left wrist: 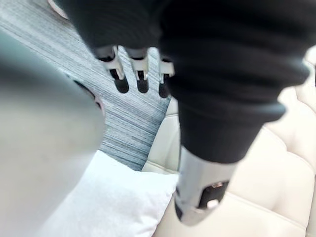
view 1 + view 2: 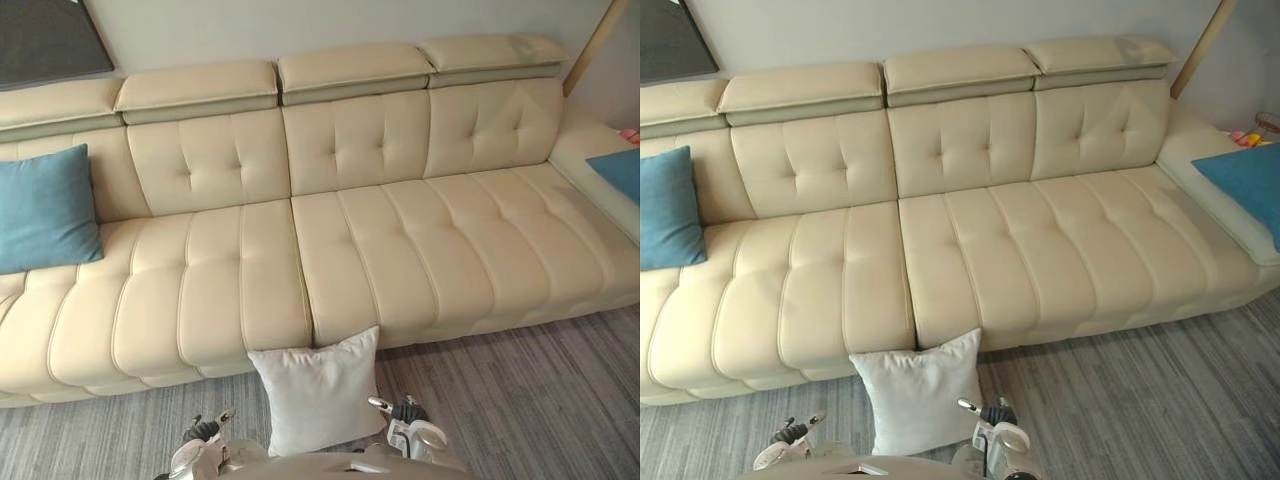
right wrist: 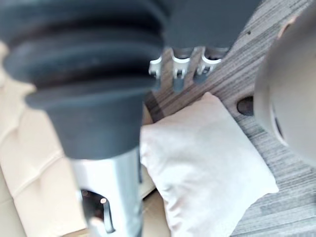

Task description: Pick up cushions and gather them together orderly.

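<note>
White cushion [image 2: 318, 395] is standing on the floor [image 2: 520, 400], leaning back on the sofa [image 2: 240, 290] front. It's sitting between the two hands, ahead of both sets of fingertips. Left hand [image 2: 205, 440] fingers [image 1: 120, 79] are hanging straight and gripping nothing; right hand [image 2: 405, 420] fingers [image 3: 178, 74] likewise. Right is looking nearer, just beside the cushion's lower corner. Cushion is near-square, no real long axis. Blue cushions [image 2: 45, 210] and [image 2: 1250, 185] are lying far out to either side.
</note>
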Controlling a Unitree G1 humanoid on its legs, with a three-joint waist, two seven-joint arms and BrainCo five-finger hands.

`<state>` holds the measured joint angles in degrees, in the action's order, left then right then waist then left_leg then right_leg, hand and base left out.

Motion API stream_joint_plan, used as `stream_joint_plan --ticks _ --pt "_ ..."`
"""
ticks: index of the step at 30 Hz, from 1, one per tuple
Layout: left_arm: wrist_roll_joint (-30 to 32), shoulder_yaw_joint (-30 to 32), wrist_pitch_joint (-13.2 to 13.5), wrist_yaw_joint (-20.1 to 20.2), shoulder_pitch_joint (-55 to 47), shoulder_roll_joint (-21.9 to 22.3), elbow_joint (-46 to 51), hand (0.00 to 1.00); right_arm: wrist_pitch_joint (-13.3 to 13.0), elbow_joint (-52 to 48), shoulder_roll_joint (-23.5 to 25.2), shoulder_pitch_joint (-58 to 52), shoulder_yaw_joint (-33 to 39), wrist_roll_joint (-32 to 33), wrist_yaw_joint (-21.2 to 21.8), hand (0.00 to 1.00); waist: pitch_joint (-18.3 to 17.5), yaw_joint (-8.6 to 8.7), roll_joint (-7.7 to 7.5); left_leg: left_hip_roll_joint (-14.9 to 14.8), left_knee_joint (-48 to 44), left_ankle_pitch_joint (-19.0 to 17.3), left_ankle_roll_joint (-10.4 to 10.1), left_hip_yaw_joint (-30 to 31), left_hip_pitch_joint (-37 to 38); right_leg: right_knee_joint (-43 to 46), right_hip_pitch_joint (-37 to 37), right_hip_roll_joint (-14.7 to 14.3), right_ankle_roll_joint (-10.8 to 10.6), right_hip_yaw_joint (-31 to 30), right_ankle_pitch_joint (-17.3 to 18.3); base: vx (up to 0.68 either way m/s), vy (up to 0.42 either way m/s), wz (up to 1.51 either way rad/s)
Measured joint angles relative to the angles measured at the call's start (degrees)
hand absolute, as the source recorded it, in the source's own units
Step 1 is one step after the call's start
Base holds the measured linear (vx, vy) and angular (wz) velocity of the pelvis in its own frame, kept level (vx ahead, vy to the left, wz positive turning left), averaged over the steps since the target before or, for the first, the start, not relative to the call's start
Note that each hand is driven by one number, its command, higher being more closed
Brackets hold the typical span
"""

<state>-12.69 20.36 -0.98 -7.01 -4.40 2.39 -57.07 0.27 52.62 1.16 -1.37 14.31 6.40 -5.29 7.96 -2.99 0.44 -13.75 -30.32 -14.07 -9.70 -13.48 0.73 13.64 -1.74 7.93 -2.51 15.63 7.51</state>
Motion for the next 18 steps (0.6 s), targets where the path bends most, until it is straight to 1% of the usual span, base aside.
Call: stream_joint_plan --ticks 1,2,3,5,6,7,8,9,11,13,14,16,18 --pt "0.07 -0.37 0.0 0.01 0.01 -0.17 0.15 0.0 0.05 0.07 0.07 -0.03 0.25 0.03 -0.05 0.0 0.08 0.0 -0.14 1.26 3.93 -0.28 0.38 -0.84 -0.47 -0.29 -0.14 0.75 -0.63 0.35 -0.37 0.06 0.196 0.25" --pt "0.45 -0.85 -0.02 -0.06 -0.01 -0.11 0.07 0.0 0.04 0.03 -0.05 -0.04 0.42 0.15 -0.11 0.0 -0.09 0.26 0.23 2.87 11.87 3.97 2.29 -1.28 -0.55 -0.83 -0.26 0.93 -1.59 0.82 -0.92 0.03 0.26 0.17" --pt "0.56 -1.04 -0.04 -0.06 0.4 -0.79 -0.02 0.0 0.26 0.12 0.29 0.02 0.32 0.21 -0.21 0.0 -0.06 -0.22 -0.14 3.96 14.81 4.81 3.36 -2.54 0.33 -2.28 -0.38 0.53 -2.85 -0.16 -1.38 0.01 0.214 0.07" --pt "0.56 -1.33 -0.04 -0.05 0.33 -2.21 0.16 0.0 0.33 0.02 2.13 -0.07 -0.22 0.2 -0.18 0.0 0.28 -0.28 -1.84 5.1 15.6 4.91 3.7 -3.09 0.34 -4.11 -0.39 0.91 -2.23 -1.86 -2.27 -0.01 0.181 -0.14" --pt "0.58 -1.4 -0.04 -0.03 0.38 -2.96 0.15 0.0 0.82 0.2 2.32 -0.07 -0.81 0.23 0.03 0.0 0.22 -0.34 -3.11 5.44 15.4 4.76 3.98 -3.72 0.39 -5.13 -0.54 1.14 -1.83 -2.77 -3.24 -0.01 0.166 -0.21" --pt "0.6 -1.44 -0.09 -0.02 0.27 -3.38 0.02 0.0 0.85 -0.05 2.33 -0.42 -0.58 0.23 -0.14 0.0 -0.01 -0.24 -3.57 5.9 15.46 4.66 4.15 -3.9 0.38 -5.98 -0.62 1.25 -1.16 -3.17 -3.95 -0.02 0.145 -0.18" --pt "0.61 -1.44 -0.16 -0.02 0.27 -3.46 -0.05 0.0 0.8 -0.13 2.33 -0.66 -0.59 0.22 -0.17 0.0 -0.07 -0.19 -3.68 6.01 15.53 4.66 4.17 -3.96 0.38 -6.36 -0.65 1.25 -1.0 -3.39 -4.18 -0.03 0.087 -0.17" --pt "0.64 -1.47 -0.18 -0.03 0.27 -3.46 -0.08 0.0 0.72 -0.32 2.31 -0.85 -0.62 0.16 -0.2 0.0 -0.08 -0.2 -3.68 6.24 15.67 4.65 4.18 -4.31 0.4 -7.02 -0.55 1.3 -1.48 -4.12 -4.58 -0.04 0.038 -0.16" --pt "0.63 -2.15 -0.18 -0.04 0.34 -3.41 -0.23 0.0 0.71 -1.01 2.3 -0.85 -0.69 0.1 -0.23 0.0 0.21 -0.01 -3.2 6.2 16.11 4.86 4.44 -4.43 0.57 -7.33 -0.43 1.17 -2.08 -4.36 -4.94 -0.06 -0.005 -0.11" --pt "0.63 -2.68 -0.18 -0.09 0.38 -2.96 -0.22 0.0 0.7 -1.87 2.23 -0.88 -0.81 -0.06 -0.35 0.0 0.4 -0.07 -2.83 6.15 18.01 5.04 4.29 -4.4 1.72 -7.27 -0.28 0.78 -2.43 -4.92 -5.14 -0.08 -0.036 -0.14" --pt "0.63 -2.72 -0.18 -0.11 0.4 -2.7 -0.2 0.0 0.68 -2.04 2.22 -0.77 -0.96 -0.1 -0.46 0.0 0.63 -0.16 -2.37 6.19 19.01 5.5 4.3 -4.75 2.1 -7.27 0.16 0.66 -2.56 -5.49 -5.21 -0.09 -0.038 -0.23" --pt "0.63 -2.91 -0.18 -0.25 0.4 -2.39 -0.21 0.0 0.66 -2.21 1.98 -0.63 -1.91 -0.27 -1.26 0.0 0.61 -0.19 -1.89 6.28 20.43 6.18 4.11 -5.42 2.06 -7.44 1.47 0.62 -2.98 -5.96 -5.47 -0.09 -0.04 -0.24" --pt "0.64 -3.34 -0.17 -0.32 0.41 -2.4 -0.18 0.0 0.67 -2.24 1.16 -0.64 -2.37 -2.23 -1.62 0.0 0.59 -0.17 -1.81 6.27 20.98 6.55 4.07 -5.4 1.9 -7.44 2.04 0.41 -2.95 -6.23 -5.58 -0.07 -0.039 -0.09"
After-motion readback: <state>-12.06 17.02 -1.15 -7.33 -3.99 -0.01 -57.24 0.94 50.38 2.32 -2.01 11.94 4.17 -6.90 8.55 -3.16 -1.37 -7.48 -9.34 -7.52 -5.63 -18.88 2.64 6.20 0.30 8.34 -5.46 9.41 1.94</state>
